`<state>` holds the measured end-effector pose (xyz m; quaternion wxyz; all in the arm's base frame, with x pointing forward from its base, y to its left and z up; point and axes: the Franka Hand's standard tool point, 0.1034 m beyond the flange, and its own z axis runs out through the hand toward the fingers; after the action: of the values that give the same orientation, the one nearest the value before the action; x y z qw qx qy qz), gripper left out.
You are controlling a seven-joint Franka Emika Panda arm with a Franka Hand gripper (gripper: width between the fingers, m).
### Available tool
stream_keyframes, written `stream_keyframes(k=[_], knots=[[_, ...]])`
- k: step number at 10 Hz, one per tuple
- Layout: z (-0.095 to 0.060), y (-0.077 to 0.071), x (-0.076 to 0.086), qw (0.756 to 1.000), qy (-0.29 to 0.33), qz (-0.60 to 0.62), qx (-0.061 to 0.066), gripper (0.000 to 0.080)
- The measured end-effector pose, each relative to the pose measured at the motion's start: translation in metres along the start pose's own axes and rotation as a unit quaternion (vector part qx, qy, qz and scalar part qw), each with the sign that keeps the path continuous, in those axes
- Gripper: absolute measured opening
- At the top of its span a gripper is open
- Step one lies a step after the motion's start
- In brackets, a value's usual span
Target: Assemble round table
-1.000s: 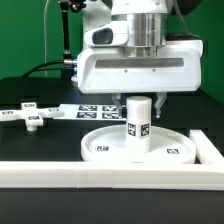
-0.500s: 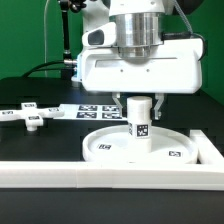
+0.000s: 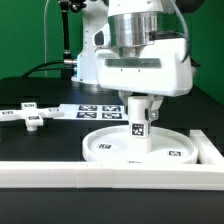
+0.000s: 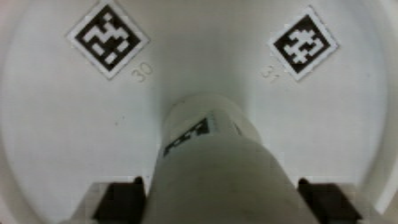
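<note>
The round disc (image 3: 108,148) lies flat on the table with its rim up. The short cylindrical leg (image 3: 140,124) stands upright at its centre. My gripper (image 3: 139,100) comes down over the leg's top and is shut on it. In the wrist view the leg (image 4: 214,150) fills the middle over the disc (image 4: 196,45), which shows two tags. A dark finger (image 4: 121,200) stands close against each side of the leg. The flat cross-shaped base (image 3: 30,116) lies apart at the exterior view's left.
The marker board (image 3: 98,110) lies behind the disc. A long white rail (image 3: 100,176) runs along the front and turns back at the exterior view's right (image 3: 208,148), close to the disc's rim.
My hand has turned about its vertical axis over the leg, and the leg's tag has turned with it. Disc and cross base have not moved.
</note>
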<state>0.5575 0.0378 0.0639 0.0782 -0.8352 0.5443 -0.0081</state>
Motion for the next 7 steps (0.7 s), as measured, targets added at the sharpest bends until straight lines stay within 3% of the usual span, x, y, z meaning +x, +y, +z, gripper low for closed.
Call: stream_keyframes(k=[4, 7], knots=[[0.0018, 0.0006, -0.0029, 0.983, -0.016, 0.185, 0.002, 0.0409], [0.0018, 0.0003, -0.0031, 0.973, -0.019, 0.232, 0.003, 0.0409]])
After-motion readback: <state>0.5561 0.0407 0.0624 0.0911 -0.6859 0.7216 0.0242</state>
